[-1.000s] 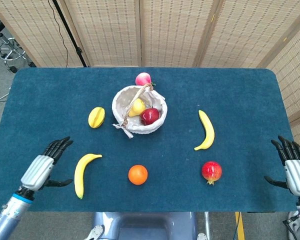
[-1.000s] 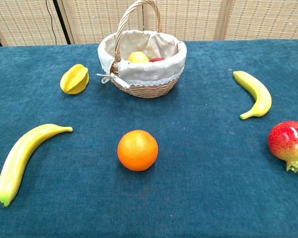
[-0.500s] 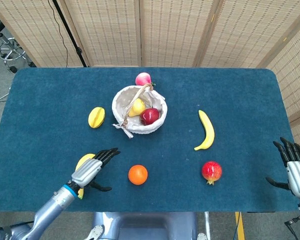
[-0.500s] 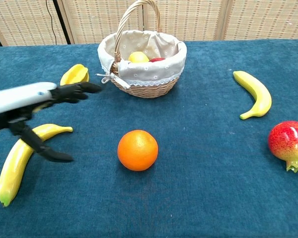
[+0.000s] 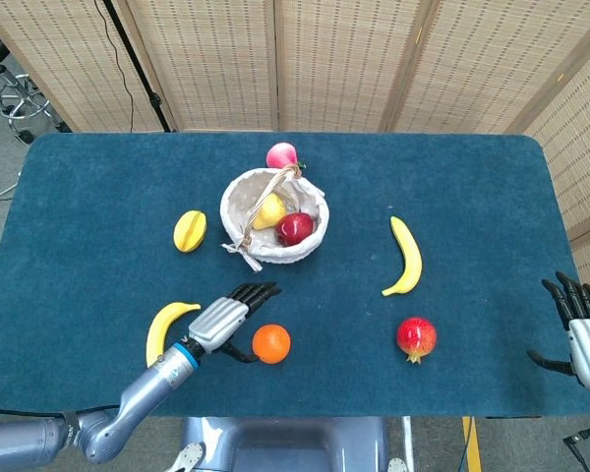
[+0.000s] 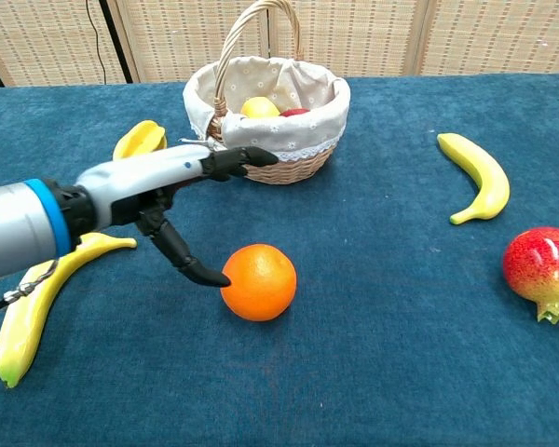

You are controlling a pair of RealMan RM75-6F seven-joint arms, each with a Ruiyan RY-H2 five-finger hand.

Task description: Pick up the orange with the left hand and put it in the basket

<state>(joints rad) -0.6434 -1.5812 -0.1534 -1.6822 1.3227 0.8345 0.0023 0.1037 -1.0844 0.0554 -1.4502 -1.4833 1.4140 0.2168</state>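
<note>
Our left hand (image 6: 168, 182) reaches in with fingers spread, thumb tip touching the orange (image 6: 258, 281), which rests on the blue surface (image 6: 382, 372) before the basket (image 6: 275, 116). Our right hand (image 5: 582, 334) hangs splayed, empty.

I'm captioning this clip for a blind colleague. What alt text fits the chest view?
The robot's left hand, fingers spread, reaches in from the left, thumb tip at the orange on a blue table. A lined basket holding fruit stands behind; two bananas, a starfruit and a pomegranate lie around.
</note>
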